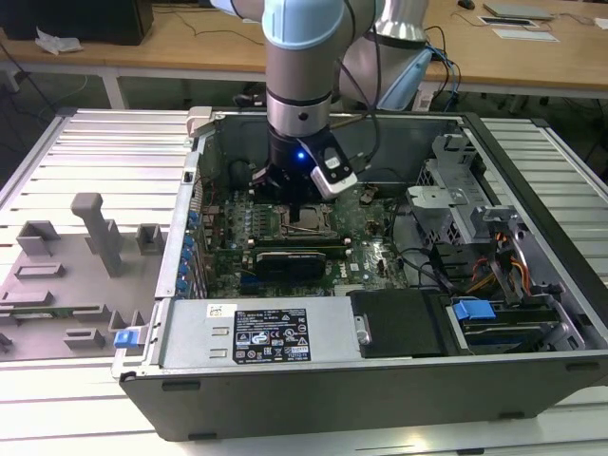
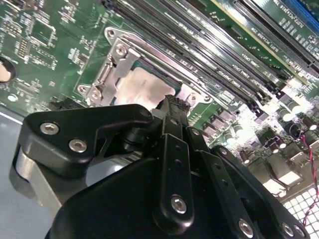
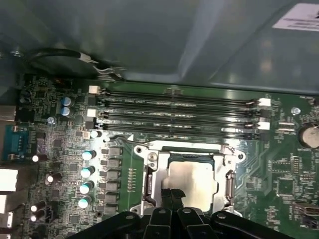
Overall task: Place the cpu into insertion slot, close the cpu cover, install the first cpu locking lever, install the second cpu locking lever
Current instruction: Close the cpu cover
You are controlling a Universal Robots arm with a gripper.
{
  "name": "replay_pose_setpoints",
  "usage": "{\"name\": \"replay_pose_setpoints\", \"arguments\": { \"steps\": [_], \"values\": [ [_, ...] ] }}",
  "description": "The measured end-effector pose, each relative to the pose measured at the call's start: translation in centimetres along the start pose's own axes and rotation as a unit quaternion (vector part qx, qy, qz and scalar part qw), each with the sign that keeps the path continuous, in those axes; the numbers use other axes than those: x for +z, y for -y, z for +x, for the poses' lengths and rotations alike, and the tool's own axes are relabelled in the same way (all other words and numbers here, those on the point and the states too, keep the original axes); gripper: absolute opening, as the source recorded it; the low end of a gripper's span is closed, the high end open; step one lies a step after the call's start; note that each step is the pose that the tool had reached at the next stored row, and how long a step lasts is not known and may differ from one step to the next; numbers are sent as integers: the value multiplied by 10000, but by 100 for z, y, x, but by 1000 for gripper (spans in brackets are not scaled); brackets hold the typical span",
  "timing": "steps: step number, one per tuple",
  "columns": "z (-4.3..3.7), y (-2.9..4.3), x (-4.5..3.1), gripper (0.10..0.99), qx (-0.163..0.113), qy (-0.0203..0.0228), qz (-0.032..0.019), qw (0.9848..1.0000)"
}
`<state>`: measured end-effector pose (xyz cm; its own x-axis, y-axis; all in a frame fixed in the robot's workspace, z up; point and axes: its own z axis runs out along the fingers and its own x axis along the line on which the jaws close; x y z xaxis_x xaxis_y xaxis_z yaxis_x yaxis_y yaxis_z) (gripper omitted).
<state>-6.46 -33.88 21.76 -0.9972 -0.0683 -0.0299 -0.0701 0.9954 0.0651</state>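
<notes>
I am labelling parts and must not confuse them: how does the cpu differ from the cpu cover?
The cpu is a solid dull-silver square; the cpu cover is a thin frame with a central window. The cpu cover is larger and surrounds the cpu. Both are silvery metal and lie flat.

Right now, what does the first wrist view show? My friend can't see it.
The shut black gripper reaches to the edge of the silver cpu, which sits framed by the metal cpu cover. Beyond it, long black memory slots cross the green motherboard.
</notes>
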Motion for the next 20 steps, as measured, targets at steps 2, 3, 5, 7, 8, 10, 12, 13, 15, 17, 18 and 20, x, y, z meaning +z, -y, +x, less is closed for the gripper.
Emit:
{"name": "replay_pose_setpoints", "arguments": {
  "steps": [2, 3, 5, 7, 8, 10, 12, 13, 15, 17, 18, 20],
  "values": [
    [26, -1, 11, 106, -4, 0, -1, 10000],
    [37, -2, 18, 106, -7, 0, -1, 10000],
    [57, -2, 32, 106, -10, 0, -1, 10000],
    [81, -3, 60, 106, -14, -1, -1, 10000],
    [86, -3, 70, 106, -14, -1, -1, 10000],
    [88, -1, 99, 106, -16, 0, -1, 10000],
    [92, 1, 127, 106, -15, -2, 0, 10000],
    [92, 1, 128, 106, -15, -2, 0, 10000],
    [91, -2, 110, 106, -15, 0, -3, 10000],
    [90, -5, 55, 106, -16, -1, -1, 10000],
    [89, -8, 7, 106, -17, 0, -1, 10000],
    [87, -11, -45, 106, -18, -1, -1, 10000]
  ]
}}
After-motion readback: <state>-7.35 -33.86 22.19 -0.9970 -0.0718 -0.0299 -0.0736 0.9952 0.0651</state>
